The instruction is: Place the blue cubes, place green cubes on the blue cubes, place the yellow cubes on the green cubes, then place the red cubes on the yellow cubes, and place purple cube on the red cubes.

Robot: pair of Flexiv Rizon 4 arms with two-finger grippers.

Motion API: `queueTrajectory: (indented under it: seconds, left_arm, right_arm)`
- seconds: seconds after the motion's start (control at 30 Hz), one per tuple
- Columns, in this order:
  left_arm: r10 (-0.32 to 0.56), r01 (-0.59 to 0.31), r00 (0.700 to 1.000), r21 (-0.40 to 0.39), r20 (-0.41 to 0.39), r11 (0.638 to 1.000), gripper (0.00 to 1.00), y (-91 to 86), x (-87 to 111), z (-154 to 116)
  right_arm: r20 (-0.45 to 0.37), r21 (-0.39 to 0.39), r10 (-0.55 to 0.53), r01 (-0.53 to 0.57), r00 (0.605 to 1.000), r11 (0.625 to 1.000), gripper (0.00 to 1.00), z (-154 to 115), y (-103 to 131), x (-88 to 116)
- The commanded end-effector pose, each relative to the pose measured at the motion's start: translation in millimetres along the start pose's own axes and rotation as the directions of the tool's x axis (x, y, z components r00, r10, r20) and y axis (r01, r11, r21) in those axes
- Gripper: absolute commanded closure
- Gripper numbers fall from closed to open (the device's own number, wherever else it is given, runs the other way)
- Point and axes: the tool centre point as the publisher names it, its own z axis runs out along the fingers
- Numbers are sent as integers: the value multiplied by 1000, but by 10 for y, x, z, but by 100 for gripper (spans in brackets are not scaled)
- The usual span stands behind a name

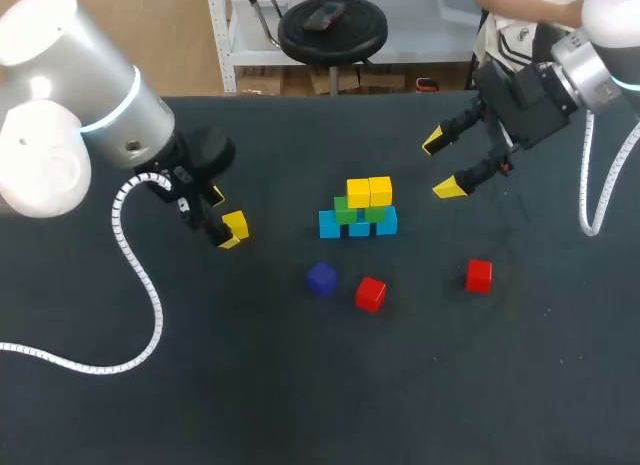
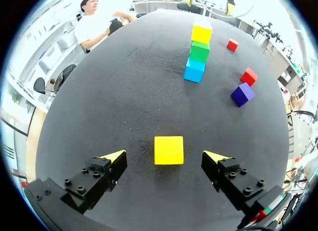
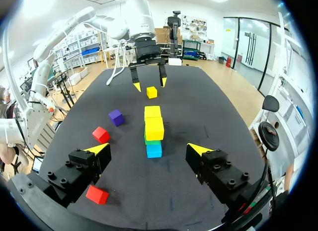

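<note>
Left of the stack the left gripper (image 2: 165,156) straddles a loose yellow cube (image 2: 168,150), fingers (image 2: 112,158) spread clear of it; yellow-layer step, I'd say, so pinch it next.

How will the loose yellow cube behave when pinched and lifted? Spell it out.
The loose yellow cube has flat faces, so it should slide, not roll, if pushed. It looks solid, likely stiff and light. Smooth sides might slip unless squarely pinched.

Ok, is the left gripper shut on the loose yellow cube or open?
Open: the left gripper has its yellow tips either side of the loose yellow cube, with a clear gap between each tip and the cube.
</note>
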Motion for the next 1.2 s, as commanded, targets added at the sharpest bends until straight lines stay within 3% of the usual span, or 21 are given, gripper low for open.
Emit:
queueTrajectory:
  seconds: [0.03,0.4,1.03,1.07,1.17,1.2]
  left_arm:
    - [4,-4,1000,7,5,1000,0,35,-6,22]
    - [-3,3,1000,33,9,999,0,29,5,169]
    - [-6,5,1000,31,31,1000,0,65,-48,181]
    - [-5,4,1000,32,31,999,3,65,-54,191]
    - [-3,2,1000,35,29,999,29,68,-57,215]
    - [-3,2,1000,36,27,999,33,69,-54,220]
  right_arm:
    - [1,2,-1,1,1000,1000,0,-2,9,1]
    - [1,2,-1,1,1000,1000,0,-2,9,1]
    - [1,2,-1,1,1000,1000,0,-2,9,1]
    - [1,2,-1,1,1000,1000,0,-2,9,1]
    - [1,2,-1,1,1000,1000,0,-2,9,1]
    - [1,2,-1,1,1000,1000,0,-2,9,1]
